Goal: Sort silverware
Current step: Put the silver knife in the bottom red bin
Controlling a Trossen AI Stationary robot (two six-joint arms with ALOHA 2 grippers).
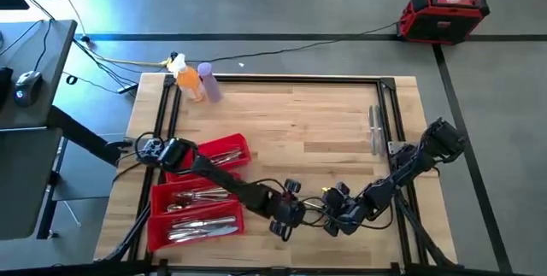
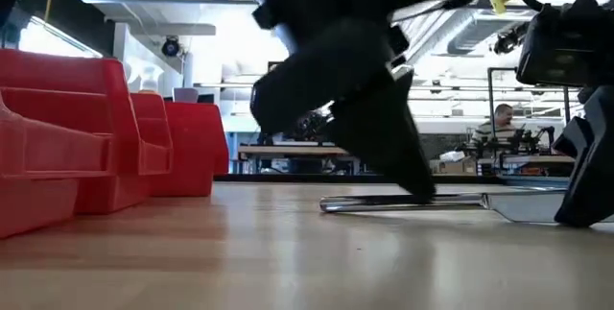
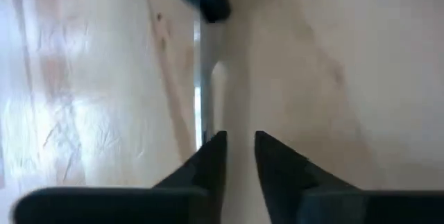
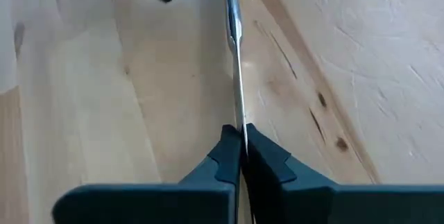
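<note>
While the right gripper is clamping one end of a slim utensil lying flat on the table near its front edge | left gripper is poised slightly parted over the other end | piece judged light, rigid, slick; hold the narrow handle | sorted silverware is filling the red tray.

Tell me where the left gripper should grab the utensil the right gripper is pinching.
Take the free handle end of the utensil, from above, fingers straddling its narrow width. It lies flat on the table with the right gripper shut on its other end; the left gripper hangs open over it.
</note>
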